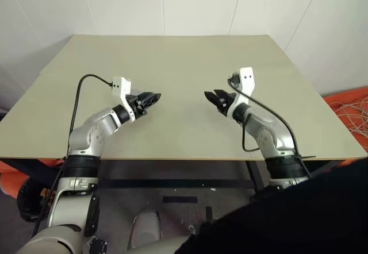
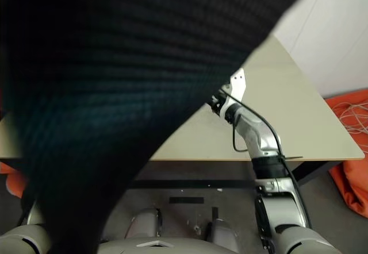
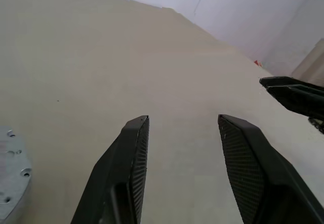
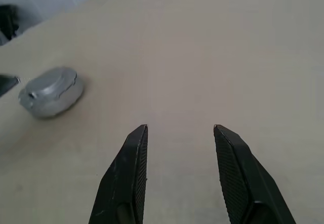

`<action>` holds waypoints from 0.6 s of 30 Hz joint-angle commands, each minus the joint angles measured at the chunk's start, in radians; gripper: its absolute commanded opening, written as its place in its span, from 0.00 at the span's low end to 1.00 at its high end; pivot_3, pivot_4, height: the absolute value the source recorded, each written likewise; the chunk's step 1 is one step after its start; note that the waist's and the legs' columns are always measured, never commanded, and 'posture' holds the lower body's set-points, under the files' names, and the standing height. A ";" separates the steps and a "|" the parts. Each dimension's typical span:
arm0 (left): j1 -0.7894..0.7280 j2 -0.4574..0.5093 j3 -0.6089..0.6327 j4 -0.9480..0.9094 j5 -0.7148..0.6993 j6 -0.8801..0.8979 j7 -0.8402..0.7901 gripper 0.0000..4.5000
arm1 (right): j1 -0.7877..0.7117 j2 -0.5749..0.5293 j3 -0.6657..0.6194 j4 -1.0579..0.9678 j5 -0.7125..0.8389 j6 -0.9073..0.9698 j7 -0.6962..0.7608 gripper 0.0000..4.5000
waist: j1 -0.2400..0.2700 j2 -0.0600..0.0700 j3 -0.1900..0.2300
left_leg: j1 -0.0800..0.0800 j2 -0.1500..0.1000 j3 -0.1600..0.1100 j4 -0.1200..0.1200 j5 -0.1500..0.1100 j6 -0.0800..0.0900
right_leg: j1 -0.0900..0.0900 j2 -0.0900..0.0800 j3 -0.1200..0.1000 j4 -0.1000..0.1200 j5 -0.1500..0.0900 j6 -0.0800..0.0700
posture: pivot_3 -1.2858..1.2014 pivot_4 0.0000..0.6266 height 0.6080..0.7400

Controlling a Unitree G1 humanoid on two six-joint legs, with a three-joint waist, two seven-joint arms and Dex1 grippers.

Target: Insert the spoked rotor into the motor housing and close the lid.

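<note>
A short round silver motor housing (image 4: 50,98) stands on the beige table (image 1: 184,64) with a silver lid on its top. A silver rim with screw holes (image 3: 10,173) lies close beside my left gripper (image 3: 182,117). The spoked rotor is out of view. My left gripper (image 1: 154,99) hovers over the table's near middle, pointing right, open and empty. My right gripper (image 1: 211,97) faces it from the right, also open and empty (image 4: 180,127). A hand's width of bare table separates the two.
A dark cloth-like shape (image 2: 115,93) close to the camera covers much of the right eye view and the lower right corner (image 1: 299,214) of the left eye view. Orange material with pale cables (image 1: 351,113) lies on the floor right of the table. White walls stand behind.
</note>
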 commanded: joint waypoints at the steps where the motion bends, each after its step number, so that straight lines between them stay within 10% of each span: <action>1: 0.049 0.045 -0.042 -0.049 0.105 -0.178 -0.077 0.50 | 0.044 -0.049 0.008 -0.066 -0.038 -0.120 0.096 0.49 | -0.002 0.000 0.000 | 0.001 0.000 0.000 0.000 0.000 0.000 | 0.000 0.000 0.000 0.000 -0.002 -0.001 | 0.52 0.00 1.00; 18: 0.086 -0.019 -0.025 0.040 0.231 -0.423 0.001 0.50 | 0.039 -0.016 0.004 0.044 -0.187 -0.300 0.049 0.49 | -0.015 0.000 0.000 | 0.006 0.000 0.001 0.000 -0.001 0.006 | 0.003 0.000 0.002 0.003 -0.001 -0.005 | 0.52 0.00 1.00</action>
